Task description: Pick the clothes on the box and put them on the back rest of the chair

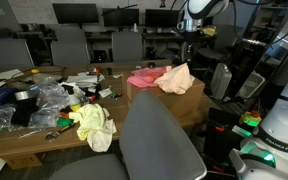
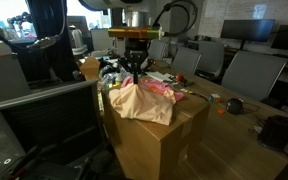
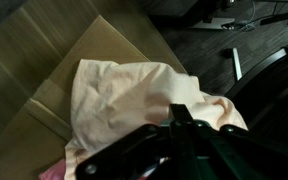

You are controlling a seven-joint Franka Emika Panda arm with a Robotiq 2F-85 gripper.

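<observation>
Hand (image 2: 134, 72) is clamped on the raised peak of the peach cloth (image 2: 136, 104), which drapes below it over the cardboard box (image 2: 162, 142).

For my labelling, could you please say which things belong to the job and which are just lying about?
Job: peach cloth, pink cloth, cardboard box, grey chair, gripper.
Lying about: yellow cloth, plastic bags, monitors, far office chairs.
</observation>
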